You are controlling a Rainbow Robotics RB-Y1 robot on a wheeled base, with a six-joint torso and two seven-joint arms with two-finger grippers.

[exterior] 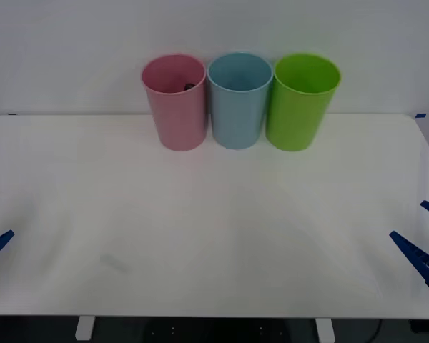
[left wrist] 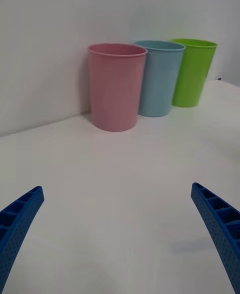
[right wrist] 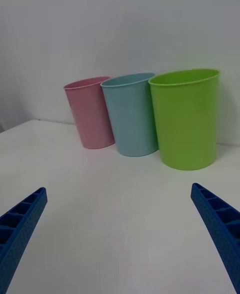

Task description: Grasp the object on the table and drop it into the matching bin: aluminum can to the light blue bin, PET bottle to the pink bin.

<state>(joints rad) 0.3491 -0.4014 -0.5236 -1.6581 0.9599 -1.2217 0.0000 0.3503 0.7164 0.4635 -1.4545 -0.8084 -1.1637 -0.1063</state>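
A dark bit of the PET bottle (exterior: 189, 87) shows inside the pink bin (exterior: 176, 114), beside the light blue bin (exterior: 238, 107). Left hand (left wrist: 117, 234) and right hand (right wrist: 117, 234) hang open at the table (exterior: 214, 229) edges

bright, even overhead light; the white table (exterior: 214, 236) looks washed out, shadows faint and soft.

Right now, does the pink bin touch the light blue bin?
Cannot tell. In the front view the pink bin and the light blue bin meet at the rims, but both wrist views show them overlapping, with no clear contact or gap.
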